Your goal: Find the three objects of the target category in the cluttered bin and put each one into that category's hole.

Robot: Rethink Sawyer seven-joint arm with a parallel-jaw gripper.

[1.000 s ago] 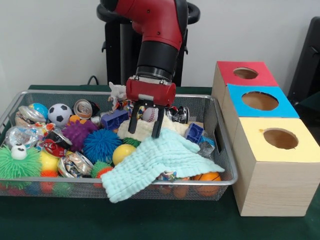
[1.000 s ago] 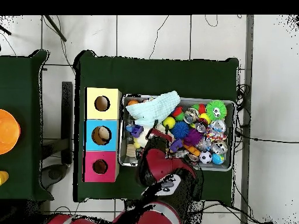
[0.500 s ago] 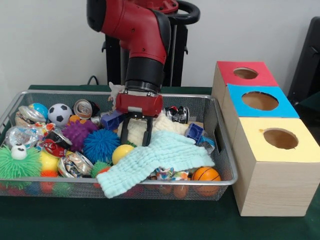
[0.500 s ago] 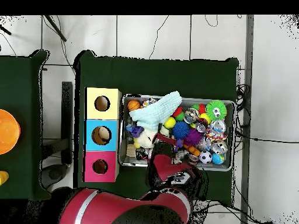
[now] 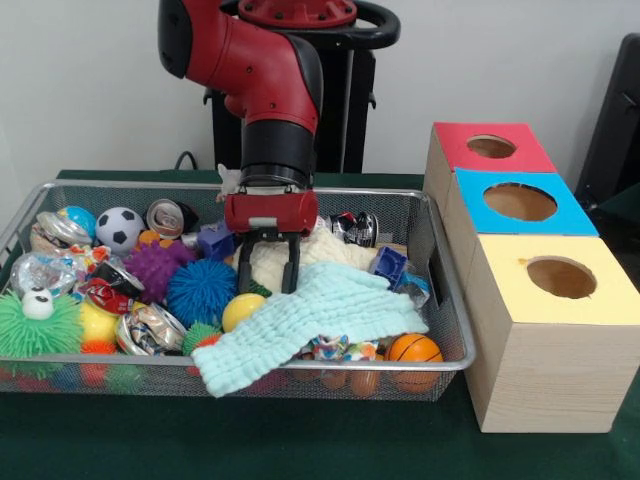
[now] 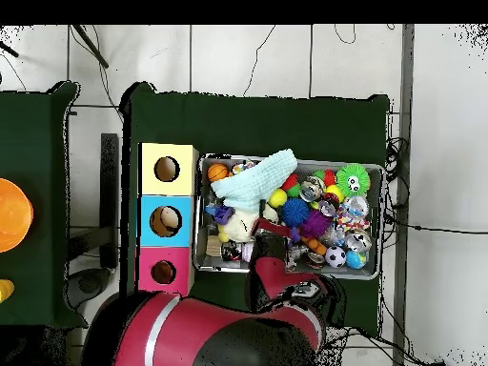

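Since a second ago I have slid along the bin, away from the boxes, and the mint cloth (image 5: 315, 320) that was bunched under me has settled flatter, its corner hanging over the bin's near rim (image 5: 300, 368). Now my gripper (image 5: 268, 278) hangs over the cream fluffy cloth (image 5: 272, 262), fingers (image 5: 291, 268) pointing down at a slant and spread, with that cloth showing in the gap between them; I pinch nothing, and whether the tips touch the pile I cannot tell. Which category I am after is not written anywhere I can see, but the soft cloths look the likeliest target, so I judge the cream one my next catch. It lies in the middle of the bin, partly under the mint cloth's upper edge, beside the blue spiky ball (image 5: 203, 290) and the yellow ball (image 5: 243, 310). I expect it to be light, limp and easily squashed, nothing to break, but apt to drag its neighbour along when lifted. Best taken by a raised fold near its bare upper part, clear of the mint cloth, pushing down a little so a good bunch gathers between my fingers before they close. Once up it will dangle and may snag on the wire wall (image 5: 420, 240) on its way to the three boxes, red (image 5: 490, 147), blue (image 5: 520, 203) and yellow (image 5: 560, 277), standing just beside the bin.
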